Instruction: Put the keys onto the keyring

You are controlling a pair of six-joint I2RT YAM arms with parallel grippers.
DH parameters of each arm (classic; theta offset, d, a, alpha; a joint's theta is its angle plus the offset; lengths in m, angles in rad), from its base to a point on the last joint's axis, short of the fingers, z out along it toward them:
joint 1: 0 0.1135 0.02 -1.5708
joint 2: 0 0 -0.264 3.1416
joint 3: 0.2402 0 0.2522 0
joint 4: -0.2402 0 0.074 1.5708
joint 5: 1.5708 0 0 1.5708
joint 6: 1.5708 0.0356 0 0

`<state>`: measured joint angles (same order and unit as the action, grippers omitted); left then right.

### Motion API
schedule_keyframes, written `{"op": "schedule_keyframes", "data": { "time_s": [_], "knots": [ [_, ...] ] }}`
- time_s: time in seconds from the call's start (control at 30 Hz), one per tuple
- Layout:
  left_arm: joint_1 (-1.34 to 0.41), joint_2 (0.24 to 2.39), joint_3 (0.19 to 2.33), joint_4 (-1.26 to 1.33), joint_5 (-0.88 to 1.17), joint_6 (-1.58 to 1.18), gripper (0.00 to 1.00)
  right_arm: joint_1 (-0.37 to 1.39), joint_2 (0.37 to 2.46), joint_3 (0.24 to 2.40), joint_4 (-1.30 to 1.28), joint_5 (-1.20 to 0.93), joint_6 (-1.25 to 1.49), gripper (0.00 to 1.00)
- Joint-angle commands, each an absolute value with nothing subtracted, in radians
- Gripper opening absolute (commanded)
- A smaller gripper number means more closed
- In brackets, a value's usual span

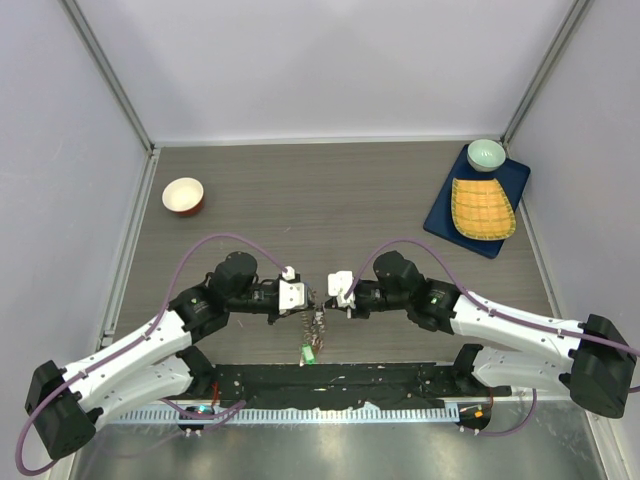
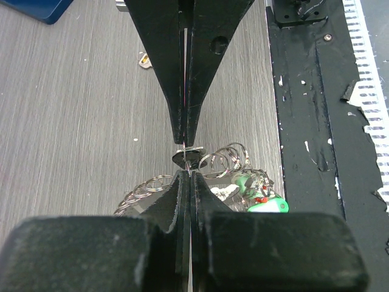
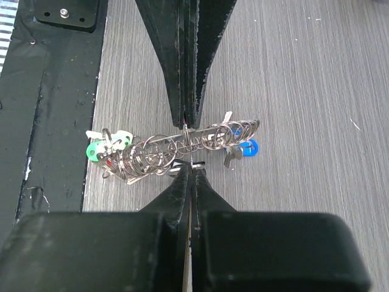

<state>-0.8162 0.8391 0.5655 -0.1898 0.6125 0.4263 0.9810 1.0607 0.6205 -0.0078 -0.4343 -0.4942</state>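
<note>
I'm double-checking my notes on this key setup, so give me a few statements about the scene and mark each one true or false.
1. The left pincer and the right pincer are both closed. True.
2. The keys lie on the blue tray. False: they hang from the keyring, which the right pincer clamps above the table.
3. A green tag and a blue tag show among the keys. True.
4. The red bowl sits on the blue tray. False: it stands alone at the far left; the tray holds a pale green bowl and a yellow plate.
</note>
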Motion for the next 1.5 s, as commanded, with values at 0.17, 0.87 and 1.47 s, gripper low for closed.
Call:
{"op": "schedule_keyframes", "data": {
  "time_s": [0.17, 0.87, 1.47],
  "knots": [
    [-0.819, 0.839, 0.569, -0.121, 0.647, 0.428, 0.0, 0.988, 1.043, 0.638, 0.055, -0.48, -0.492, 0.01],
    [-0.819, 0.864, 0.58, -0.124, 0.67, 0.419, 0.0, 0.989, 1.04, 0.641, 0.074, -0.517, -0.486, 0.01],
    [-0.819, 0.89, 0.598, -0.129, 0.66, 0.38, 0.0, 1.014, 1.04, 0.66, 0.081, -0.495, -0.483, 0.01]
  ]
}}
